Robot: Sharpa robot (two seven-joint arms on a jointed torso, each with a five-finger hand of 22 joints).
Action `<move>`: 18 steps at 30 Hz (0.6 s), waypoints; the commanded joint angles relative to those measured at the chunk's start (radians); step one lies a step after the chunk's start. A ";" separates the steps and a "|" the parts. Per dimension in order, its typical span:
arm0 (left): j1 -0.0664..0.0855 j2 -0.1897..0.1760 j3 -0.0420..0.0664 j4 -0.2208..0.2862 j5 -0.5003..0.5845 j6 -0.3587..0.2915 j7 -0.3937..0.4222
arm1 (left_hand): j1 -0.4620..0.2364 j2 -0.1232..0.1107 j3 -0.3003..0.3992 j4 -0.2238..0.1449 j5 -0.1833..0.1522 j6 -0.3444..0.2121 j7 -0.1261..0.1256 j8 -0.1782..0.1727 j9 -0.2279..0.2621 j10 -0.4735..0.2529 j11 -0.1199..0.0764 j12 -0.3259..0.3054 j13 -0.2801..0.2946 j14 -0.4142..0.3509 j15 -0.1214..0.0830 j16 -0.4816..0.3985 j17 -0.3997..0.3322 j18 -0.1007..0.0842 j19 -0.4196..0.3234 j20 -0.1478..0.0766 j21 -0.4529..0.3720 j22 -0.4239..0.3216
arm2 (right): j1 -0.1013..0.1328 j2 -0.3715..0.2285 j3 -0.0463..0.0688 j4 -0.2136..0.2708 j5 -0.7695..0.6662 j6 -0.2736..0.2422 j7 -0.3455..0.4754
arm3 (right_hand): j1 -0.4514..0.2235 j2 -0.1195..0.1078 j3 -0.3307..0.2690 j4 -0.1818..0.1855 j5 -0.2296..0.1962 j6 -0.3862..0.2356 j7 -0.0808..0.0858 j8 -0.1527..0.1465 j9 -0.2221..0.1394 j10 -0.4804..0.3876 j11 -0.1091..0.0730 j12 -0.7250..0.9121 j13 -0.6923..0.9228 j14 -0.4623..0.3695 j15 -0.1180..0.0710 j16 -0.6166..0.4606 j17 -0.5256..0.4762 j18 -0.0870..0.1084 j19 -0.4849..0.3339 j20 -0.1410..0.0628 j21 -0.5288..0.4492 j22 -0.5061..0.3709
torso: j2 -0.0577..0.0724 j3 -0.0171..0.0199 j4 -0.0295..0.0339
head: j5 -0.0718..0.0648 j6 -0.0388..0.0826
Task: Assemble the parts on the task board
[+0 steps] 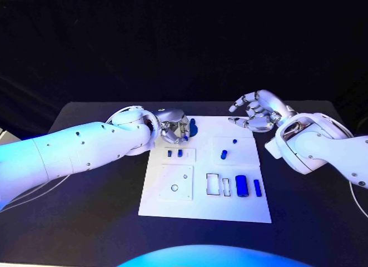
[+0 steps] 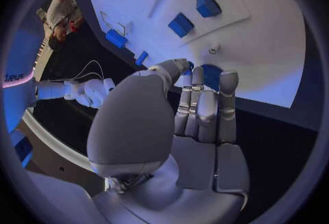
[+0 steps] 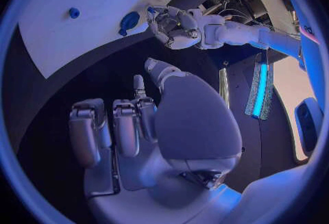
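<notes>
Here the black desk (image 1: 88, 211) carries the white task board (image 1: 202, 207) at frame centre. Left hand (image 1: 173, 125) touches a blue part (image 1: 192, 127) at its upper edge, grip unclear; right hand (image 1: 258, 111) hovers, fingers curled, holding nothing.

Pretty moody lighting you've got here: cool blue light washes over everything, and the room behind is basically black. The task board (image 1: 205, 208) comes out bright, nearly blown out, against the dark counter (image 1: 88, 222). Both wrist views are heavy fisheye, so you see straight edges bowing and the rim fading into a dark, soft vignette. A glowing blue strip (image 3: 260, 90) flares in the right wrist view.
</notes>
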 commanded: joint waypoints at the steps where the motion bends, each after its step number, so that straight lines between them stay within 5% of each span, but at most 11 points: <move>1: 0.000 -0.019 0.005 0.017 0.050 -0.003 0.002 | -0.010 0.000 0.000 -0.004 -0.002 0.007 -0.002 -0.004 0.020 0.008 0.001 -0.003 -0.001 0.008 -0.001 0.004 0.001 -0.010 0.006 0.000 0.004 0.001 | -0.001 -0.001 0.000 0.000 -0.006 0.015 0.008 | 0.012 -0.001 0.001 0.003 0.003 -0.002 0.000 0.007 0.000 0.027 0.006 0.001 0.180 0.101 0.007 -0.001 0.248 -0.006 0.104 0.006 0.001 0.262 | -0.001 0.0007 0.0010 | 0.001 0.000; 8: 0.001 -0.052 0.010 0.021 0.056 0.030 -0.013 | -0.020 -0.004 -0.002 -0.004 -0.001 0.010 -0.002 -0.009 0.023 0.014 0.001 -0.011 -0.001 0.011 -0.001 0.006 0.002 -0.011 0.006 0.000 0.004 0.001 | -0.001 -0.003 0.000 0.000 -0.006 0.016 0.006 | 0.012 -0.001 0.001 0.003 0.003 -0.002 0.000 0.007 0.000 0.027 0.006 0.001 0.180 0.101 0.007 -0.001 0.248 -0.006 0.104 0.006 0.001 0.262 | 0.001 0.0003 0.0008 | 0.001 0.001; 18: 0.000 -0.051 0.011 0.009 0.044 0.070 -0.031 | -0.022 -0.004 -0.002 -0.005 -0.001 0.010 -0.002 -0.010 0.024 0.015 0.001 -0.013 -0.001 0.012 -0.001 0.006 0.002 -0.011 0.006 0.000 0.004 0.001 | -0.001 -0.002 0.000 0.000 -0.006 0.016 0.006 | 0.014 -0.002 0.001 0.003 0.004 -0.001 -0.001 0.007 0.000 0.027 0.006 0.001 0.180 0.101 0.007 -0.001 0.249 -0.006 0.103 0.006 0.000 0.262 | 0.003 -0.0009 -0.0004 | 0.006 -0.002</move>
